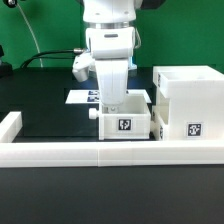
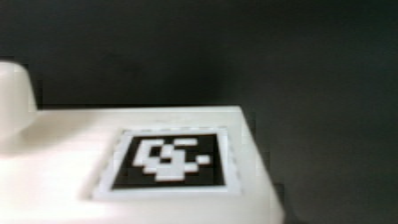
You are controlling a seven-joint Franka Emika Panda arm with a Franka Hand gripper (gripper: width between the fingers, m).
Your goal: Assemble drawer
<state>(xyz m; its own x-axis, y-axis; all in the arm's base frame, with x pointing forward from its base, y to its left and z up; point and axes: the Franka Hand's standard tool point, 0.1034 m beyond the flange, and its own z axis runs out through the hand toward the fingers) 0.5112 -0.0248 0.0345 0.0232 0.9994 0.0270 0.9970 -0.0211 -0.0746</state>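
A: Where's the white plastic open-top tray [image 1: 124,120] w/ the black-and-white square tag [image 1: 125,125]?
B: On the black table [image 1: 45,115], front side touching the low white rail [image 1: 100,150], directly under the white robot arm [image 1: 110,45].
A: Claw?
B: Two-finger gripper [image 1: 114,97] reaches down into the tray; fingers hidden, can't tell if clenched or released.
A: Tall white boxy case [image 1: 186,100]?
B: Just beside the tray, on exterior view's right.
A: Wrist cam?
B: Blurry; a tagged white surface [image 2: 134,150], close up.

The arm [image 1: 110,55] hides the jaws and part of the marker board [image 1: 82,97]; the wrist view's tag [image 2: 171,160] is blurred.
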